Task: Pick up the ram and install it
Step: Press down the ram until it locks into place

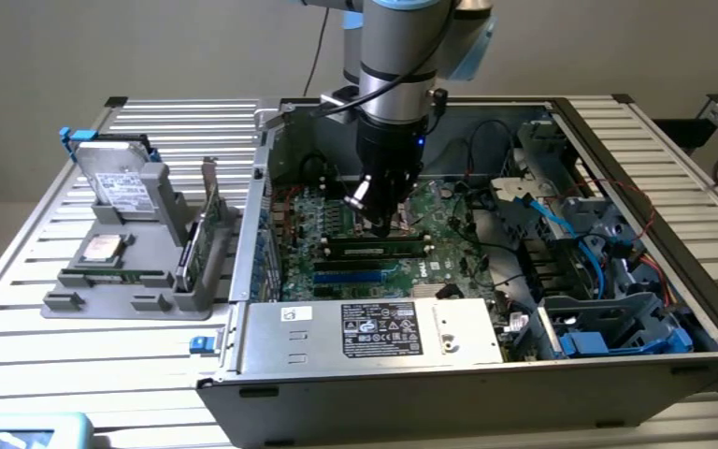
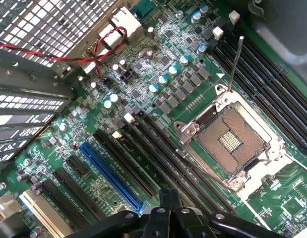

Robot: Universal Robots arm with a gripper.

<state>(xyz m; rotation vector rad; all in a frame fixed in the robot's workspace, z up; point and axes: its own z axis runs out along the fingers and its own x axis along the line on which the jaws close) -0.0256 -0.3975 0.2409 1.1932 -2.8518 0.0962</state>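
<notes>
Exterior view: high, angled down at open computer case (image 1: 459, 281). Wrist view: close above motherboard (image 2: 158, 99) beneath the pincer (image 2: 168, 210). Shared: motherboard.

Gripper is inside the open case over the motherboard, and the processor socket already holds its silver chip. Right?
No. The wrist view shows the processor socket empty, contacts bare; the silver chip lies on the grey tray outside the case. The gripper is over the motherboard, as said.
</notes>
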